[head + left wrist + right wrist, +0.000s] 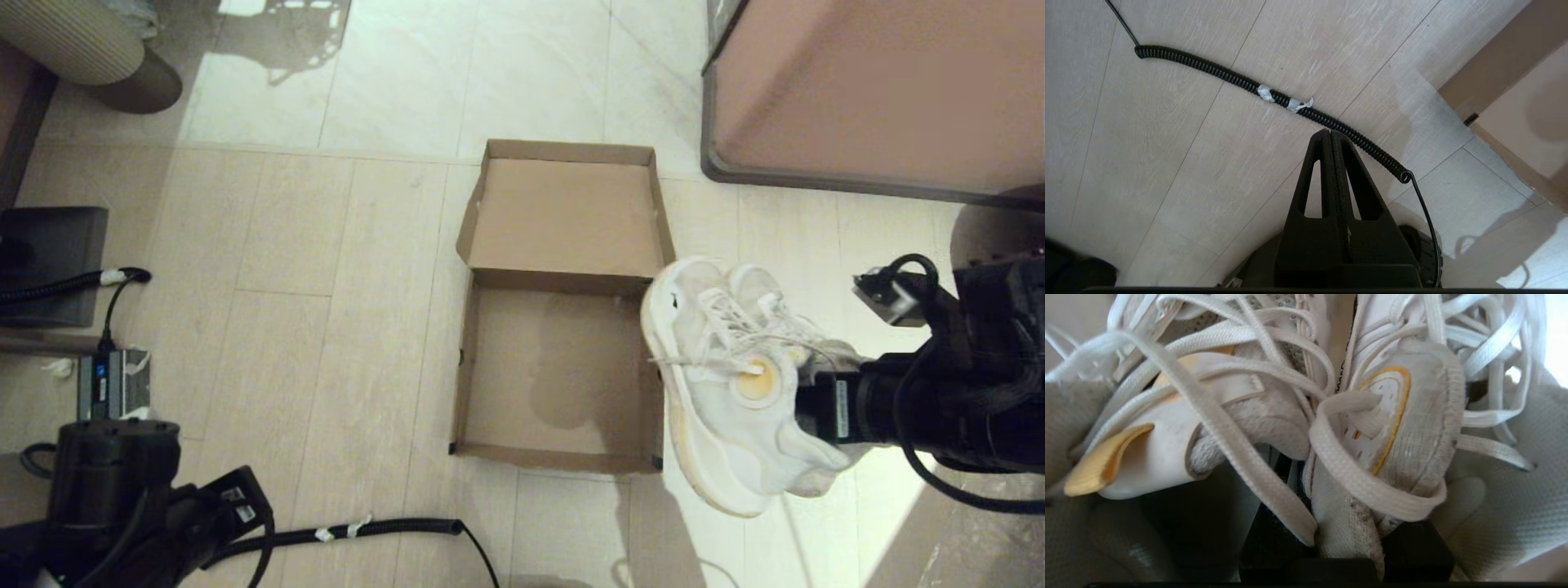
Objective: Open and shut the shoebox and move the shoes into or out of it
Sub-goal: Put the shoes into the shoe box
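The brown cardboard shoebox [563,384] lies open and empty on the floor, its lid [563,216] folded back flat on the far side. One corner of the box [1515,102] also shows in the left wrist view. Both white sneakers [727,392] hang together just right of the box, off the floor. My right gripper [1347,539] is shut on their inner collars, pinched together among loose laces [1241,457]; its fingertips are hidden by the shoes. My left gripper [1329,132] is shut on nothing, high at the near left, well clear of the box.
A large pinkish-brown cabinet [873,90] stands at the far right. A black coiled cable [367,531] runs over the floor near the box's front left, under my left gripper. A dark box [49,261] and a small device [114,384] sit at the left.
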{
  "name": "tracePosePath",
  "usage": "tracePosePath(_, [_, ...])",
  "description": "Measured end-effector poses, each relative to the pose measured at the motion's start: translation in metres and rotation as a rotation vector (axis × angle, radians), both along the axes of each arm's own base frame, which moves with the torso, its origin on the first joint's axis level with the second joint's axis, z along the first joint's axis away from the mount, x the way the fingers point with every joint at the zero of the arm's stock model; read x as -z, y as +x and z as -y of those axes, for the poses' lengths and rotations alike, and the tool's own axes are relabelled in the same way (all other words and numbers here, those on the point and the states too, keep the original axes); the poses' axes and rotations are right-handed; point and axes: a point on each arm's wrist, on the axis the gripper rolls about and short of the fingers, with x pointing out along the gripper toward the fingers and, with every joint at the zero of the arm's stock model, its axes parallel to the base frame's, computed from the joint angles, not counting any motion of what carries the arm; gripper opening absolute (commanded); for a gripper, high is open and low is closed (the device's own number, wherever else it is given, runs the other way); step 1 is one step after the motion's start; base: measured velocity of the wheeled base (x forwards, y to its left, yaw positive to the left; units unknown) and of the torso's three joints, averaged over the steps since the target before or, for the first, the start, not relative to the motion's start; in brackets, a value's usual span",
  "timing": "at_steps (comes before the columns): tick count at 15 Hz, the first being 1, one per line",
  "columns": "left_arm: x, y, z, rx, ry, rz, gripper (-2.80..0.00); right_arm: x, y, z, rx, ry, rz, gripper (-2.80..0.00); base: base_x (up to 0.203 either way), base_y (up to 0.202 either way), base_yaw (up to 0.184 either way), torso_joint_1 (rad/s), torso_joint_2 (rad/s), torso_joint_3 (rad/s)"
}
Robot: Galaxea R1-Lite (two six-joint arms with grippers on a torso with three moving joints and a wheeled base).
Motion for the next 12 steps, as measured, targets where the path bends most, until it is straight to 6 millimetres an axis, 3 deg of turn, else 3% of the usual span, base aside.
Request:
tracePosePath(3, [0.0,0.001,0.0,-0.004,-0.002,0.001,-2.8,0.003,0.006,-0.042,-0.101,-0.032,0.011,-2.8,0.0,0.0,0.0,0.0,0.0,0.0])
tracePosePath(6, [-0.003,0.004,-0.001,-0.012,-0.006,0.016,-2.8,0.014,0.028,-0.075,-0.099,-0.058,0.044,-2.8,0.0,0.0,0.0,0.0,0.0,0.0])
tracePosePath(12, [-0.007,0.009,-0.004,-0.035,-0.012,0.033,-2.8,0.071,0.093,-0.131,-0.04,-0.077,0.119,-2.8,0.0,0.0,0.0,0.0,0.0,0.0])
